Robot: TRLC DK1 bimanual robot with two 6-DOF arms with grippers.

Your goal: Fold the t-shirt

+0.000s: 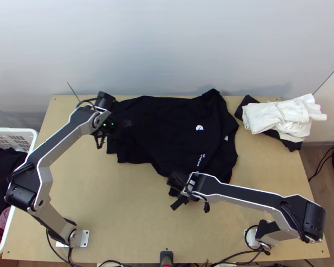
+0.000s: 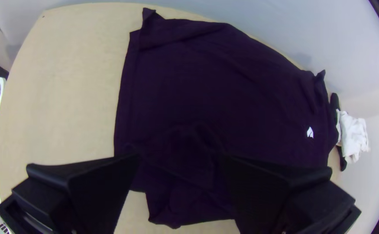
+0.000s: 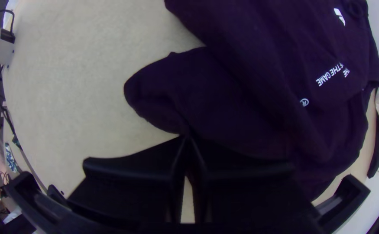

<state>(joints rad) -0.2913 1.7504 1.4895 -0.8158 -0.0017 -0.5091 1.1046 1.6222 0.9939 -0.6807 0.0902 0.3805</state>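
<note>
Right end effector (image 1: 181, 196) pinches t-shirt (image 1: 167, 129); left (image 1: 114, 132) gapes.

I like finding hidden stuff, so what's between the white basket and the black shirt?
Just bare table in the left wrist view. In the top view, the left arm passes over it.

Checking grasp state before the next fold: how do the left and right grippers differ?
Left gripper is open; right gripper is shut, apparently pinching the black t-shirt.
In the top view, left gripper is at the shirt's left end, right gripper at its near edge.
Shared: two wide black fingers each.
</note>
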